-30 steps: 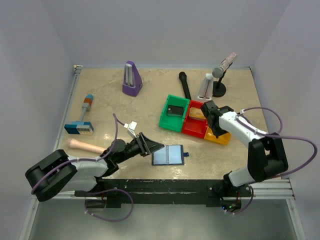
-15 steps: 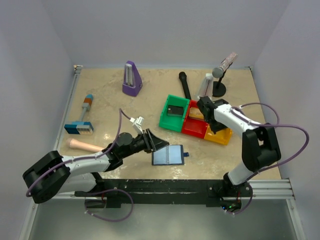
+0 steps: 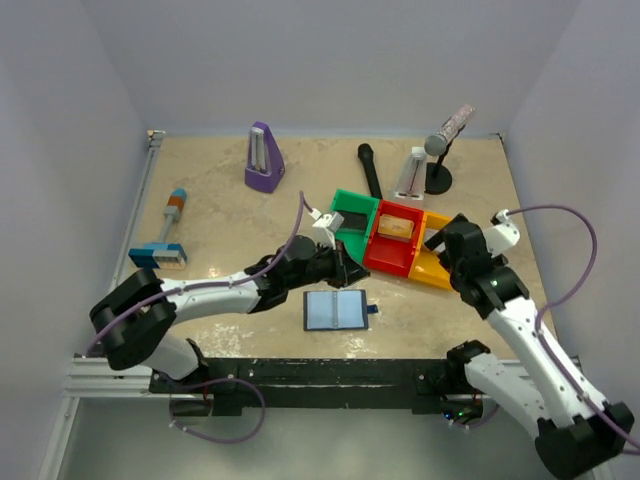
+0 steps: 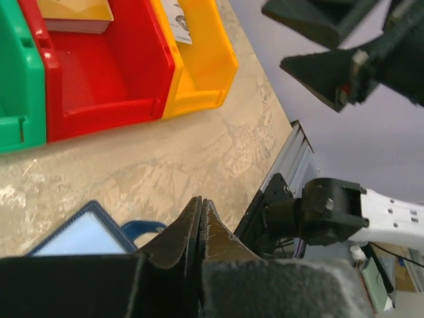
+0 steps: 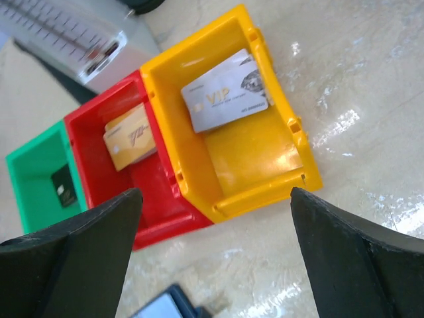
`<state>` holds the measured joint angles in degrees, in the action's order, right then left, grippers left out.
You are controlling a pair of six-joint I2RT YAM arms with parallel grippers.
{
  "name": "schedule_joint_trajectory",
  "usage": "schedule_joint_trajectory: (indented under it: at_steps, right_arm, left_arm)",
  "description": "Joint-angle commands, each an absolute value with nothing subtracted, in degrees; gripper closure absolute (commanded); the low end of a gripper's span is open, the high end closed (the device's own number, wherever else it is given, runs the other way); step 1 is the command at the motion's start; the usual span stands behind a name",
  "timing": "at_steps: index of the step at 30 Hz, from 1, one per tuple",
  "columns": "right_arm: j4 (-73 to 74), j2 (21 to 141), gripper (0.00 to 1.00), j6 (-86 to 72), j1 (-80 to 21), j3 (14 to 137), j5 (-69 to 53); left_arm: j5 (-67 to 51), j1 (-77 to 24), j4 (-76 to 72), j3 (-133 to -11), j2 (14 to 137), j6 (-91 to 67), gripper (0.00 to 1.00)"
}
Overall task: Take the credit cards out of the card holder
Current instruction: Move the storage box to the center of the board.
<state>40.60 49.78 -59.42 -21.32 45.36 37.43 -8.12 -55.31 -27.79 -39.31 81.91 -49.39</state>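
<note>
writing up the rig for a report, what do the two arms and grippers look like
The left arm and right arm are both white shells with black joints. A thin purple cable loops off each. The left gripper and right gripper have matte black, wedge-shaped fingers tapering to points.

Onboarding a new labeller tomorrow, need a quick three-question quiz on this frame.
1. True or false: the card holder lies open on the table.
2. Which bin holds the silver card? A green, B red, C yellow.
3. Fill in: the left gripper is ___ (open or shut).
Key: 1 true. 2 C, the yellow bin. 3 shut.
</note>
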Motion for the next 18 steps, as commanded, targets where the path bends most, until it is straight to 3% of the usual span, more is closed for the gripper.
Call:
schedule_joint_trajectory:
  at_steps: [1, 10, 18]
  right_arm:
    - [39.02, 37.21, 0.01, -47.38, -21.27, 40.27, 27.95]
    - [47.28, 15.57, 0.01, -43.43, -21.27, 36.56, 16.54]
    - [51.24, 10.72, 0.01, -42.80, -22.32, 39.37, 12.13]
  left_arm:
    - [-9.92, -56.07, -25.93, -49.72, 88.75, -42.90, 1.00]
    - [-9.58, -59.24, -19.43, -70.03, 105.28, -38.24, 1.00]
    - [-8.79, -61.70, -10.12, -89.63, 118.98, -32.61, 1.00]
